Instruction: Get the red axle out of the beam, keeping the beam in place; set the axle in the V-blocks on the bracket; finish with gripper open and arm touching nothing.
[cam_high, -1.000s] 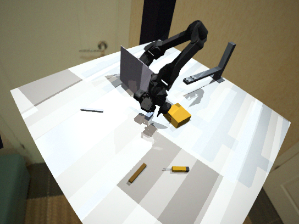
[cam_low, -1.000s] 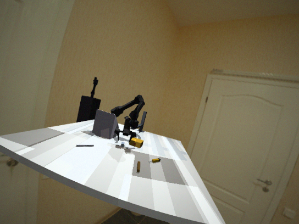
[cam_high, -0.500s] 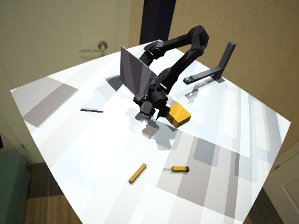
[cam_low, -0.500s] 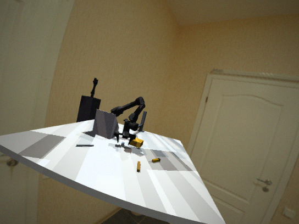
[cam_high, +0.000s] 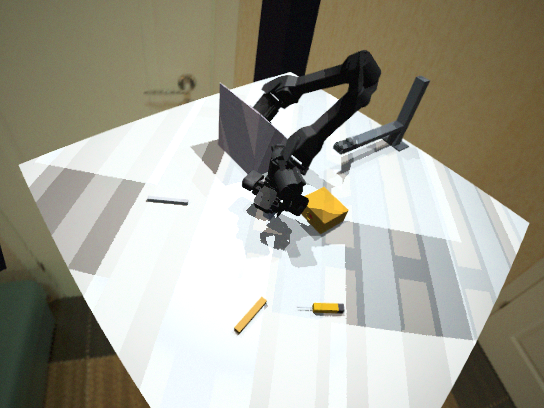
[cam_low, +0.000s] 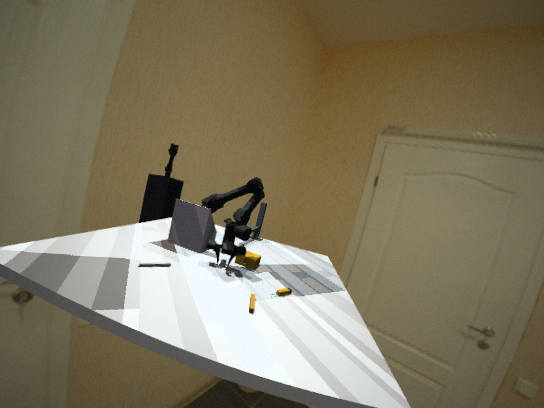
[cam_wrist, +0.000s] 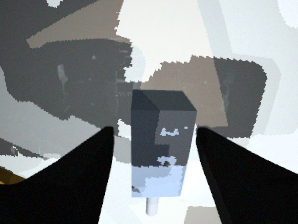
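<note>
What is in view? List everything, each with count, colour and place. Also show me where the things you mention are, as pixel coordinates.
table (cam_high: 200, 350) (cam_low: 165, 300) (cam_wrist: 282, 105): one, pale, centre
block (cam_high: 327, 212) (cam_low: 250, 259) (cam_wrist: 7, 176): one, yellow, beside fingers
pinned block (cam_low: 223, 261) (cam_wrist: 162, 145): one, grey-blue, between fingers
panel (cam_high: 242, 132) (cam_low: 190, 225): one, grey, upright
bracket (cam_high: 412, 105) (cam_low: 262, 215): one, grey, far side
bar (cam_high: 167, 201) (cam_low: 155, 265): one, grey
stick (cam_high: 250, 316) (cam_low: 252, 303): one, orange, near side
screwdriver (cam_high: 327, 308) (cam_low: 283, 292): one, yellow-black, beside stick
doors (cam_high: 100, 60) (cam_low: 440, 250): several, pale
walls (cam_high: 425, 40) (cam_low: 225, 100): beige
column (cam_high: 285, 40) (cam_low: 160, 197): one, black
furniture (cam_high: 22, 340): one, green
arm (cam_high: 362, 75) (cam_low: 256, 187): one, black
fingers (cam_high: 276, 215) (cam_low: 223, 265): two, black
</note>
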